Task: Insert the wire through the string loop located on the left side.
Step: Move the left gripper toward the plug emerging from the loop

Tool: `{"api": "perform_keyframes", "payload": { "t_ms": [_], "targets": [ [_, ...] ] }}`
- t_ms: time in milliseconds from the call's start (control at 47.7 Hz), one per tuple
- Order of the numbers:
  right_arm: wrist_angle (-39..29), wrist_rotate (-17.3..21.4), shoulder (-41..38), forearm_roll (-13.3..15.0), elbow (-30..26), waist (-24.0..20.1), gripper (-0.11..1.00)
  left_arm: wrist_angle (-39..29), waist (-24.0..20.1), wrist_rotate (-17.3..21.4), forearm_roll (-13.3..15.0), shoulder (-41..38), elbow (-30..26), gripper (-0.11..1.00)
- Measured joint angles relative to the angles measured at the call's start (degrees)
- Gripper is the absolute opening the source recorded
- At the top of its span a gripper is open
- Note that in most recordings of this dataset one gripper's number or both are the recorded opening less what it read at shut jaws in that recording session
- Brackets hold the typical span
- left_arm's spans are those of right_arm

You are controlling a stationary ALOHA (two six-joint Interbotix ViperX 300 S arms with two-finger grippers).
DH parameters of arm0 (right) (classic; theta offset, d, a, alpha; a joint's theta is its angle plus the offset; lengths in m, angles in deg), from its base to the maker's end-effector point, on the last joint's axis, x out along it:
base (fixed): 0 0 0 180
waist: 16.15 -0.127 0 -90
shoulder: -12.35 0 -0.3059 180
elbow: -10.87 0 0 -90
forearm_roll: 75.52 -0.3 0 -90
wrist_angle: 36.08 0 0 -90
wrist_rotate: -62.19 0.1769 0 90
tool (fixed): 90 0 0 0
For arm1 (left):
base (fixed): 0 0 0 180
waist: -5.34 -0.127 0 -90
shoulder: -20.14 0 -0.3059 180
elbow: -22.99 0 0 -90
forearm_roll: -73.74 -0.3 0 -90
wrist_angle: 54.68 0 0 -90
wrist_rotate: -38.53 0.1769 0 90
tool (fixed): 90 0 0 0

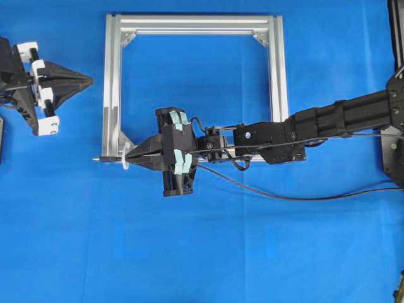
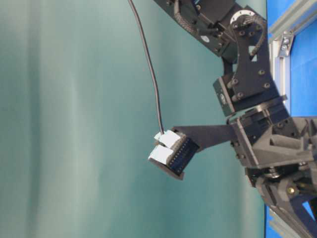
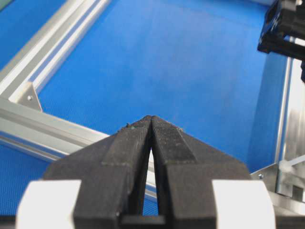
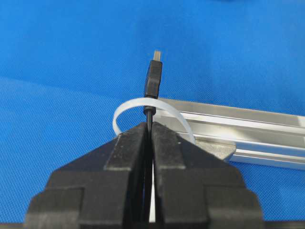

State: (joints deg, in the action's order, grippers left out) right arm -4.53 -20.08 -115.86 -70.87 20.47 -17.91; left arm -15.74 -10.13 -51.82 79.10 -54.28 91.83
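Blue cloth covered the desk (image 1: 265, 252), and a square silver aluminium frame (image 1: 111, 82) lay flat on it.

At the far left of the overhead view, the left tool (image 1: 88, 80) hung outside the frame, well apart from it, its fingers (image 3: 128, 148) pressed together on nothing and pointing toward the frame's left rail.

Near the frame's lower left corner sat the string loop (image 4: 125, 108), a whitish band arching up from the end of the rail. The wire (image 4: 153, 78) passed through it: in the right wrist view the black plug with its silvery tip stood beyond the loop, and the thin cable ran back under the arch.

The right tool (image 1: 128, 156) reached across from the right and pinched the wire just behind the loop. From there the cable trailed away to the right across the cloth, below the right arm (image 1: 341, 117).
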Motion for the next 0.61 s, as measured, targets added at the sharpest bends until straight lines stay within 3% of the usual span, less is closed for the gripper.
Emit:
{"api": "perform_keyframes", "payload": {
  "t_ms": [210, 608],
  "targets": [
    [0.0, 0.0, 0.0, -0.1, 0.0, 0.0, 0.0, -2.3, 2.7, -0.7, 0.0, 1.3, 0.2, 0.0],
    [0.0, -0.1, 0.0, 0.0, 0.0, 0.0, 0.0, -2.5, 22.2, -1.7, -0.4, 2.0, 0.4, 0.0]
  ]
}}
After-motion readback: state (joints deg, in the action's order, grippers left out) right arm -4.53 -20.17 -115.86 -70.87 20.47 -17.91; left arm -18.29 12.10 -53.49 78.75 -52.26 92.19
